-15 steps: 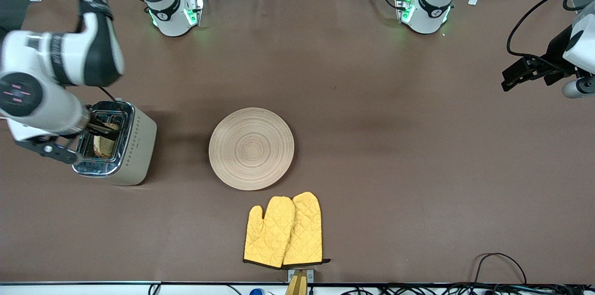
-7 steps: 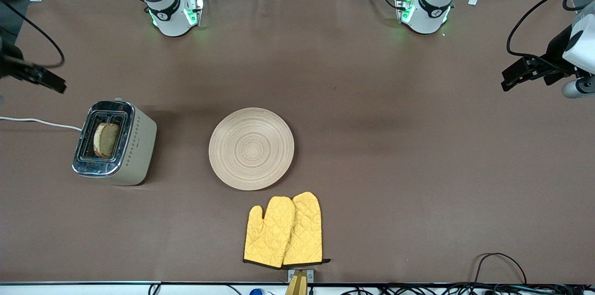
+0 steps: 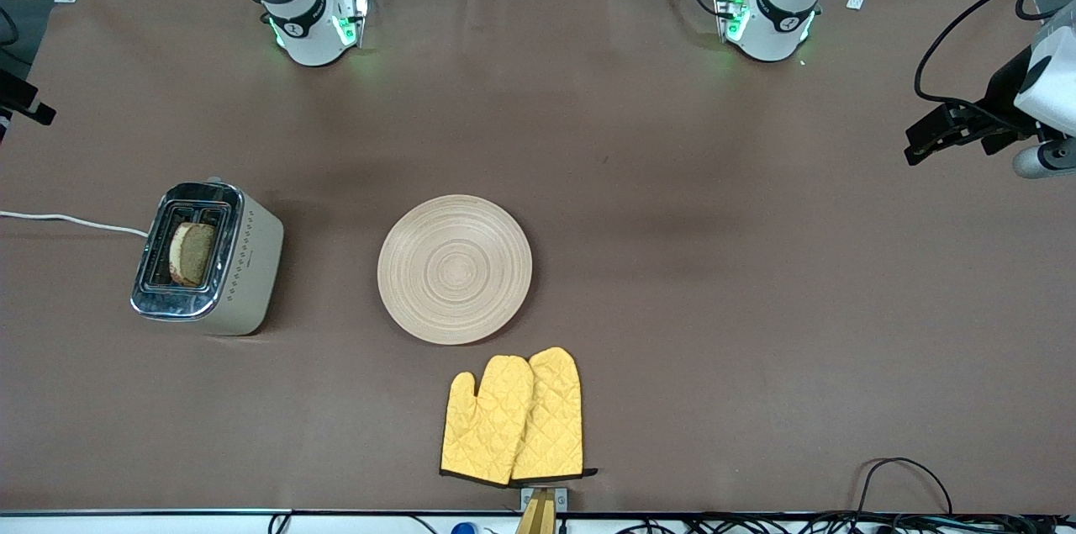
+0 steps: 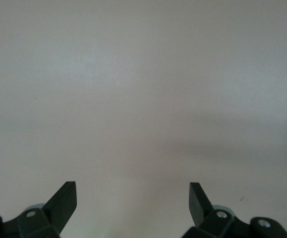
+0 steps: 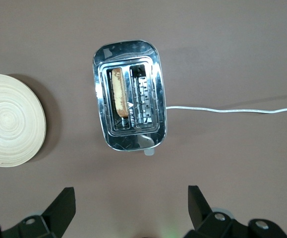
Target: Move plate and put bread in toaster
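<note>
The cream toaster [image 3: 244,265] stands at the right arm's end of the table. The bread [image 3: 192,254] stands upright in its slot on the plate's side, also seen in the right wrist view as a bread [image 5: 118,93] edge in the chrome toaster [image 5: 153,99] top. The wooden plate [image 3: 455,268] lies bare at mid-table. My right gripper [image 5: 131,196] is open and empty, high up beside the toaster, apart from it. My left gripper [image 4: 132,191] is open and empty over bare table at the left arm's end, where it waits.
A pair of yellow oven mitts [image 3: 513,418] lies nearer to the front camera than the plate. The toaster's white cord [image 3: 67,220] runs off the table edge at the right arm's end. Cables [image 3: 899,475] lie along the front edge.
My right gripper has risen from the toaster's top and pulled away toward the table's edge, leaving the bread in the slot. The left arm has hardly moved.
</note>
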Controlling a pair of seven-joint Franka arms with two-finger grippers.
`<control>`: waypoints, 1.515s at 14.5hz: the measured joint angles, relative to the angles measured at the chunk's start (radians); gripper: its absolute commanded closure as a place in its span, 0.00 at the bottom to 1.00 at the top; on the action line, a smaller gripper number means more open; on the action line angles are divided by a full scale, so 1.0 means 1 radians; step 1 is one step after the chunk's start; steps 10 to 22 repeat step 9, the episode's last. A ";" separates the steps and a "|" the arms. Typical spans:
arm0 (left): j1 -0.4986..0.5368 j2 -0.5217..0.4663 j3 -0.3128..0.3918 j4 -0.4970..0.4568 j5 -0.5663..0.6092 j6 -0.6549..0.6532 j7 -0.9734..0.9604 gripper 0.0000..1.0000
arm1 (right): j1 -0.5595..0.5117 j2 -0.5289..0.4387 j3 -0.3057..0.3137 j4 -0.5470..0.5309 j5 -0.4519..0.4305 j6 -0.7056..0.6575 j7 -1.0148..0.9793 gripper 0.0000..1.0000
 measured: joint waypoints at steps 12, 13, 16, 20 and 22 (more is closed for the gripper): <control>0.000 0.001 0.000 0.000 0.000 0.000 0.000 0.00 | 0.019 0.002 0.093 -0.001 -0.022 0.004 0.084 0.00; 0.000 0.001 0.000 0.000 0.000 0.000 0.000 0.00 | 0.019 0.002 0.093 -0.001 -0.022 0.004 0.084 0.00; 0.000 0.001 0.000 0.000 0.000 0.000 0.000 0.00 | 0.019 0.002 0.093 -0.001 -0.022 0.004 0.084 0.00; 0.000 0.001 0.000 0.000 0.000 0.000 0.000 0.00 | 0.019 0.002 0.093 -0.001 -0.022 0.004 0.084 0.00; 0.000 0.001 0.000 0.000 0.000 0.000 0.000 0.00 | 0.019 0.002 0.093 -0.001 -0.022 0.004 0.084 0.00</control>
